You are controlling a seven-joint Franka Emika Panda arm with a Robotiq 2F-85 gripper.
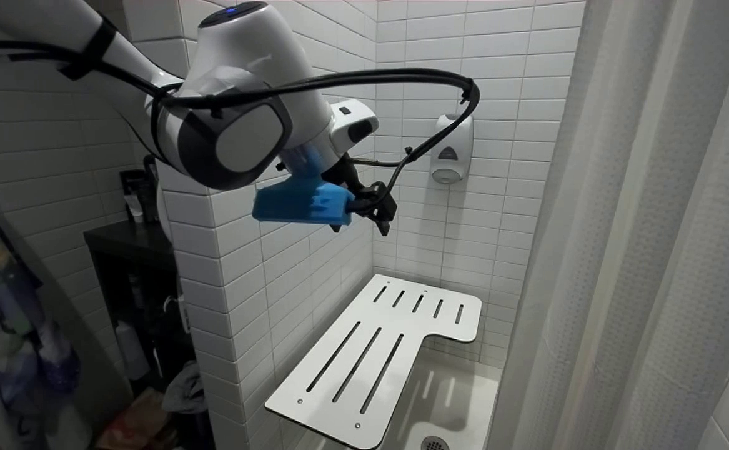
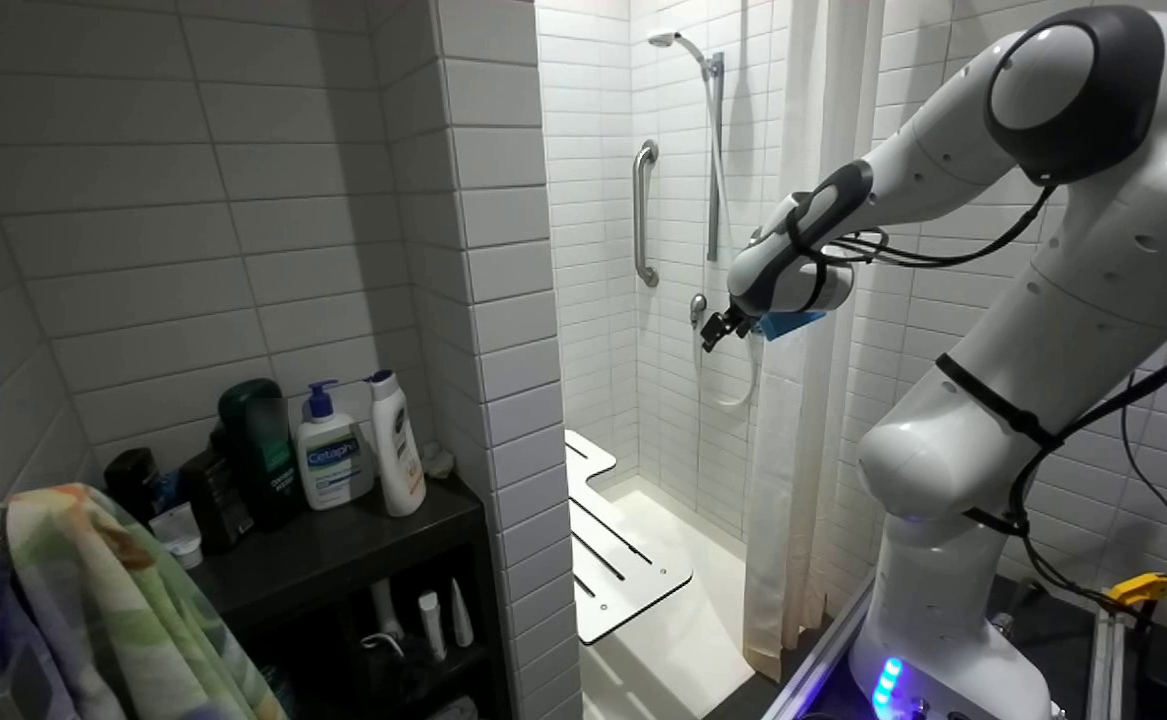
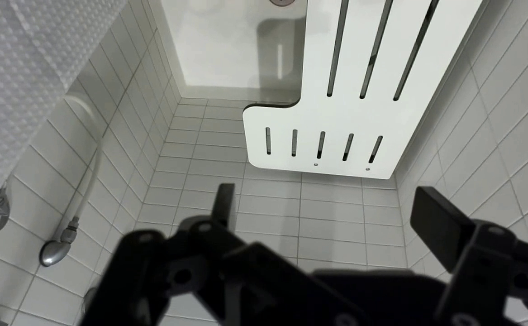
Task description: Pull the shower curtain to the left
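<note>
My gripper (image 3: 329, 209) spread wide. Shower curtain (image 3: 28, 68) at gripper's ten o'clock in wrist view, apart from it. In exterior view, shower curtain (image 1: 626, 250) hangs in vertical folds at my gripper's three o'clock, well apart.

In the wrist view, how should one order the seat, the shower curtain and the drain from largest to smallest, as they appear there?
1. Seat
2. Shower curtain
3. Drain
This ranks only the visible parts; the frame cuts off all three.
</note>
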